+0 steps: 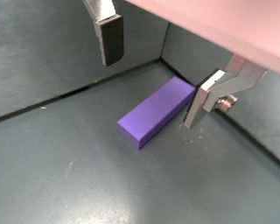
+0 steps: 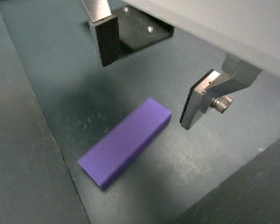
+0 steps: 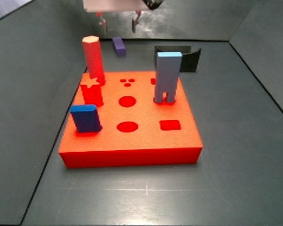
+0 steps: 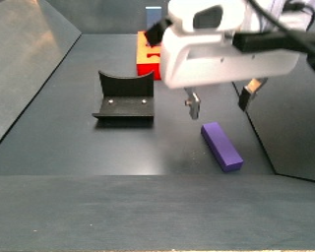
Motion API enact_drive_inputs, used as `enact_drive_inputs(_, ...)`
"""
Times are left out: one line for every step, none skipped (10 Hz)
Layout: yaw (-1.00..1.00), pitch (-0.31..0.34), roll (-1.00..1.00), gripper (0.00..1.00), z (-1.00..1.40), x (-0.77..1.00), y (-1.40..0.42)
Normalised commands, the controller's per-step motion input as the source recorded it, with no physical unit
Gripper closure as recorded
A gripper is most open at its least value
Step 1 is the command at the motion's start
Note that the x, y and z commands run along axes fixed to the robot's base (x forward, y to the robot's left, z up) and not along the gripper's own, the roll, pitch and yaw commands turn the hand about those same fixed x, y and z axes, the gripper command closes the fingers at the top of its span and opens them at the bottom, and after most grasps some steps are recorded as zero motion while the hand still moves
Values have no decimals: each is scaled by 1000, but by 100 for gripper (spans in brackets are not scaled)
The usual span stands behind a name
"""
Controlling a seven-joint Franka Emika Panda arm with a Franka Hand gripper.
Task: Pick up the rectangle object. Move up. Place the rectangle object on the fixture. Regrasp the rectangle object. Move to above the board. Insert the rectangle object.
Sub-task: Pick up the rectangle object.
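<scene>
The end effector (image 4: 220, 101) hovered with its fingers apart above the purple rectangle object (image 4: 222, 146), which lay flat on the floor at about four o'clock from the fixture (image 4: 123, 99). A good pick would straddle the bar's narrow width, centred, before closing.

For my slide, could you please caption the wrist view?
Open end effector hovers above the purple rectangle object lying flat on the floor.

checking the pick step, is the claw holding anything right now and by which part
Nothing is held. The claw hangs open above the rectangle object, which lies flat on the floor, fingers clear of it.
</scene>
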Motion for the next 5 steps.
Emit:
enact_drive_inputs(-9,0,-120,0,-951,0,6)
enact_drive_inputs(0,0,-150,0,-889,0,0)
enact_drive_inputs(0,-23,-189,0,-763,0,0)
enact_drive_inputs(0,-51,-219,0,-683,0,0)
enact_drive_inputs(0,-56,-227,0,-669,0,0)
